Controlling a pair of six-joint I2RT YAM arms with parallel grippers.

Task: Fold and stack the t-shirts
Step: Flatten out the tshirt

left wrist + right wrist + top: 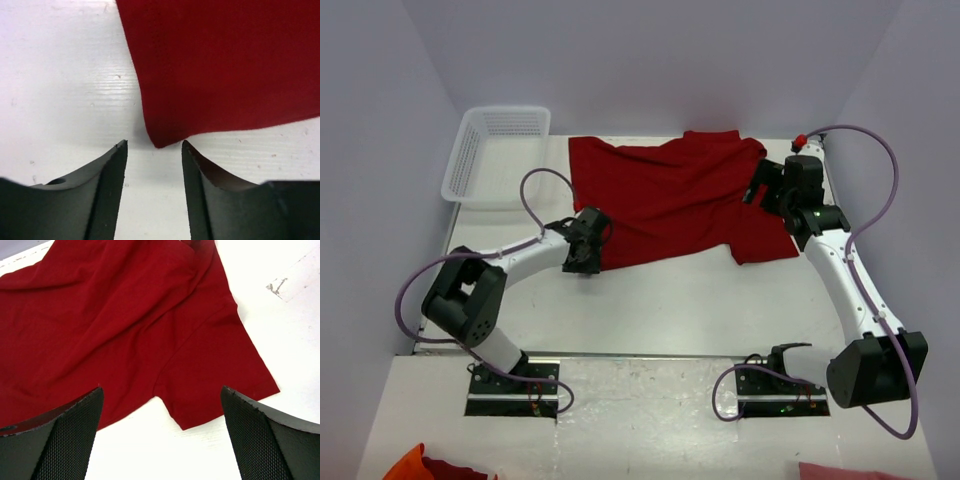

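Observation:
A dark red t-shirt (670, 200) lies spread and a little rumpled across the back half of the white table. My left gripper (590, 250) hovers low at the shirt's near-left corner. In the left wrist view that gripper (154, 143) is open, with the cloth corner (161, 142) just ahead of the tips and bare table between the fingers. My right gripper (761, 186) hangs above the shirt's right sleeve. In the right wrist view it (161, 388) is wide open over the armpit notch, the sleeve (220, 370) below it, nothing held.
A white mesh basket (495, 150) stands at the back left corner. A small red knob (800, 140) sits at the back right by the cable. Orange-red cloth (420, 465) and pink cloth (850, 471) show at the very bottom edge, below the arm bases.

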